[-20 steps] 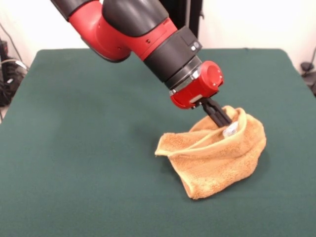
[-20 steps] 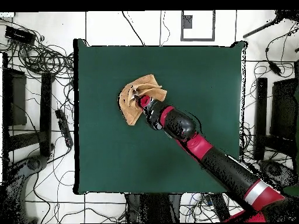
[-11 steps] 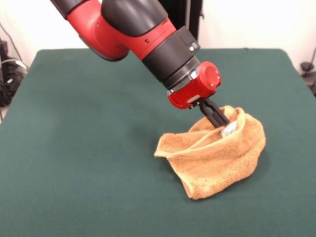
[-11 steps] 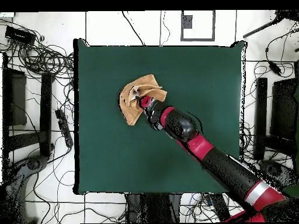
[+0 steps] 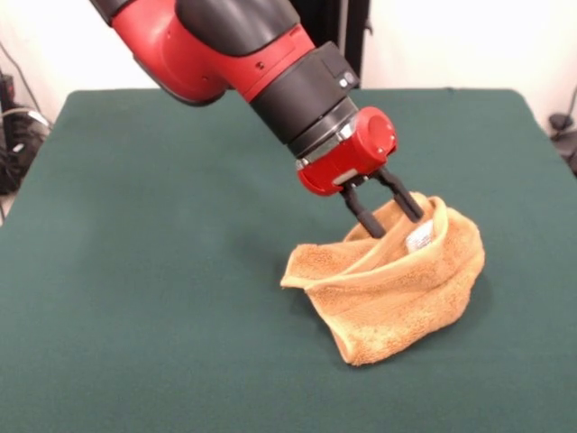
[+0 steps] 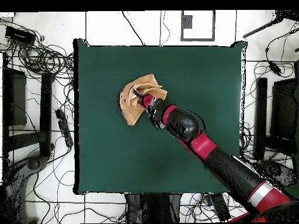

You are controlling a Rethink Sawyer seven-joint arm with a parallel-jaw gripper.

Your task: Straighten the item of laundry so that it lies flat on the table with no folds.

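Note:
The item of laundry (image 5: 392, 284) is an orange-yellow terry towel, crumpled and folded over itself on the dark green table (image 5: 162, 271); its upper edge stands up in a curled ridge with a small white tag (image 5: 418, 237) showing. My gripper (image 5: 395, 218) is open just above that raised edge, its two black fingers (image 5: 362, 214) spread apart with nothing between them. From overhead the towel (image 6: 133, 102) lies left of the table's middle and the gripper (image 6: 142, 98) sits over its right part.
The red and black arm (image 5: 243, 54) slants down from the upper left in the front view. Around the table (image 6: 204, 76) the floor holds cables, dark stands (image 6: 45, 111) and equipment.
The gripper has opened and let go of the towel's raised edge, and it is still close to the towel. The towel keeps its crumpled shape.

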